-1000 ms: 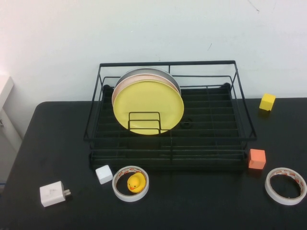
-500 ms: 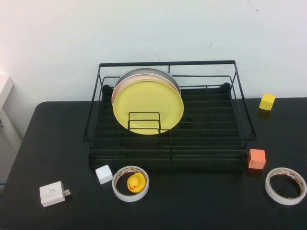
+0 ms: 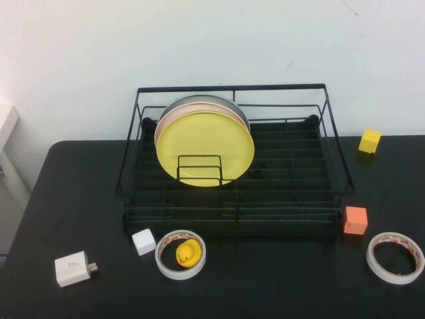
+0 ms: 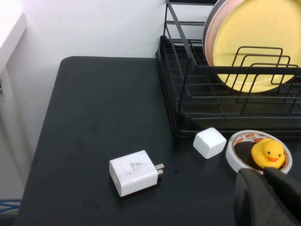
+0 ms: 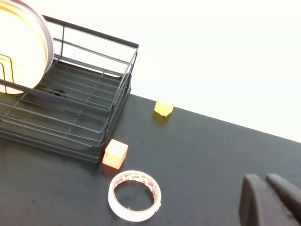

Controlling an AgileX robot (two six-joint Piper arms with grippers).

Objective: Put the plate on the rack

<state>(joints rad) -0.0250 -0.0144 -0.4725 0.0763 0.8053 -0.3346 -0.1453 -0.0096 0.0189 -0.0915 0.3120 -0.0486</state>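
Grippers first: I read the left gripper (image 4: pixel 270 197) as clenched with nothing between its fingers, hanging above the near left part of the table just short of the tape roll, and the right gripper (image 5: pixel 273 200) as likewise clenched and empty, above the near right part of the table; neither arm shows in the high view, so I judge both parked clear of the work. Nearest me on the black table (image 3: pixel 80 193) lie a white charger plug (image 3: pixel 74 268), a small white cube (image 3: pixel 144 241), and a tape roll (image 3: pixel 180 254) with a yellow rubber duck (image 3: pixel 188 253) sitting inside its ring. On the right, a second tape roll (image 3: pixel 396 257) lies empty, with an orange cube (image 3: pixel 356 220) just beside the rack's near right corner. Behind these stands the rack (image 3: pixel 292 193), and the plate (image 3: pixel 206 147) stands on edge in its left half, propped by the small wire divider loop in front and leaning back against a pale pink plate (image 3: pixel 161 126) and a grey plate (image 3: pixel 199 99). I judge the placement complete; the loop keeps the plate from sliding forward. Farthest back, a yellow cube (image 3: pixel 370 141) sits near the wall. Nothing obstructs the rack.
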